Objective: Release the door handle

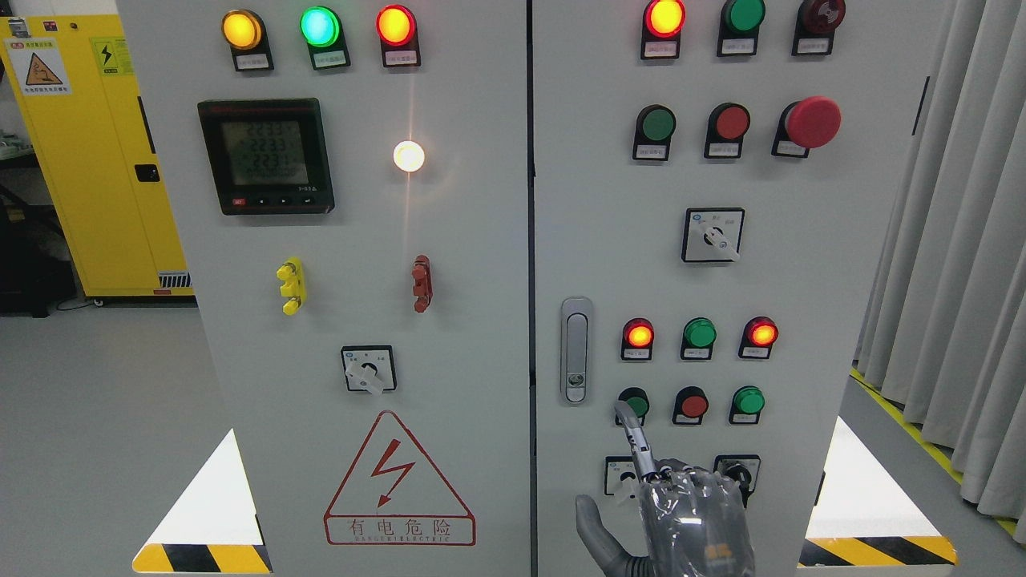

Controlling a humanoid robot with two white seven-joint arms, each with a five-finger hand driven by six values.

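A pale grey floor (96,401) runs past both sides of the scene. At the far left stands a yellow cabinet (88,160) with warning stickers, something dark beside it near the floor. On the right hang grey curtains (962,240) in long folds, and a yellow stripe (906,425) runs along the floor at their foot. The lighting is bright and even.

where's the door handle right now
In the head view, the silver door handle sits on the right door's left edge, beside the centre seam, left of a lit red lamp.
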